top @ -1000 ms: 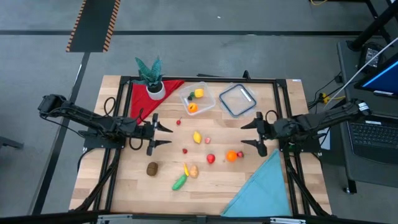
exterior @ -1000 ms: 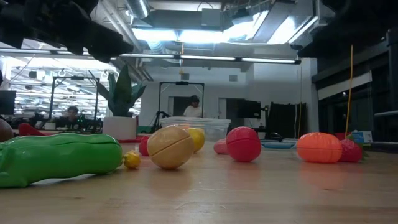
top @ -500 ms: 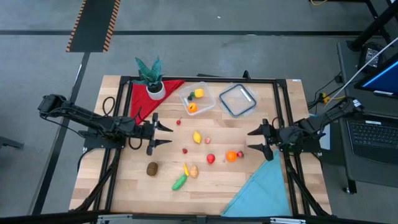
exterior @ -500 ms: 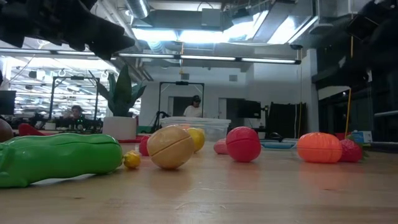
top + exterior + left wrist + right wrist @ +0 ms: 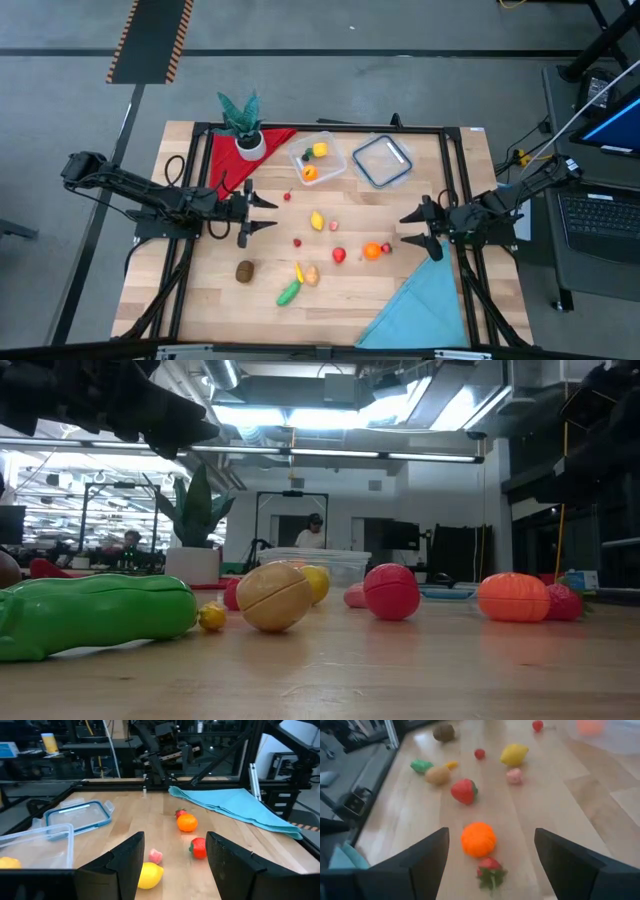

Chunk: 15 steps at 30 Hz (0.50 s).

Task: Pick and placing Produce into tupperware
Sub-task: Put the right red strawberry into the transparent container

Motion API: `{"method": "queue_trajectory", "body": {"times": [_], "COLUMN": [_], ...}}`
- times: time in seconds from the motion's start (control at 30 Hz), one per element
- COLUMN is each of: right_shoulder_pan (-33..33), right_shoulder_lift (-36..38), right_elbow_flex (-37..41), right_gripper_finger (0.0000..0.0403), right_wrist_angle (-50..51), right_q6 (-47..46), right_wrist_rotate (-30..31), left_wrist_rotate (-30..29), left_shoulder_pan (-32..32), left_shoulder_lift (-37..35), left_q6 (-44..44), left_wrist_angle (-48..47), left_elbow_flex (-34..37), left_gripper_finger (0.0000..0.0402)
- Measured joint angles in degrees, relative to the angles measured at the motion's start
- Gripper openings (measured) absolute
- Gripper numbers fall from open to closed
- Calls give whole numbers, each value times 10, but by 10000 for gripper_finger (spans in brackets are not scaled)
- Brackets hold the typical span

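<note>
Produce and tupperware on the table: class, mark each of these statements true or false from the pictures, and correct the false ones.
1. The tupperware already holds some produce. True: a yellow piece and an orange piece lie in it.
2. The right gripper is shut on the orange fruit. False: its jaws are open and the fruit lies on the table, apart from them.
3. The blue-rimmed lid is snapped onto the tupperware. False: it lies flat on the table beside it.
4. The left gripper is open and holds nothing. True.
5. The green vegetable lies near the table's front edge. True.
6. The blue cloth covers the lemon. False: the lemon lies bare at mid-table, and the cloth is at the front right corner.
</note>
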State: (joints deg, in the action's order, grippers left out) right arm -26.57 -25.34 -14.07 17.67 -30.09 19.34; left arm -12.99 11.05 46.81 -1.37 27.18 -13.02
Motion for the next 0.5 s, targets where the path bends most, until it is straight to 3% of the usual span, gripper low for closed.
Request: {"method": "queue_trajectory", "body": {"times": [0.3, 0.5], "right_shoulder_pan": [12, 12], "right_shoulder_lift": [0, -27], "right_elbow_flex": [0, 0], "right_gripper_finger": [295, 295], "right_wrist_angle": [32, 31], "right_q6": [-26, 3], "right_wrist_rotate": [0, -1], "left_wrist_rotate": [-1, -2], "left_shoulder_pan": [0, 0], "left_shoulder_lift": [0, 0], "left_q6": [-1, -6], "left_wrist_angle": [0, 0], "left_elbow_flex": [0, 0], "left_gripper_finger": [204, 204]}}
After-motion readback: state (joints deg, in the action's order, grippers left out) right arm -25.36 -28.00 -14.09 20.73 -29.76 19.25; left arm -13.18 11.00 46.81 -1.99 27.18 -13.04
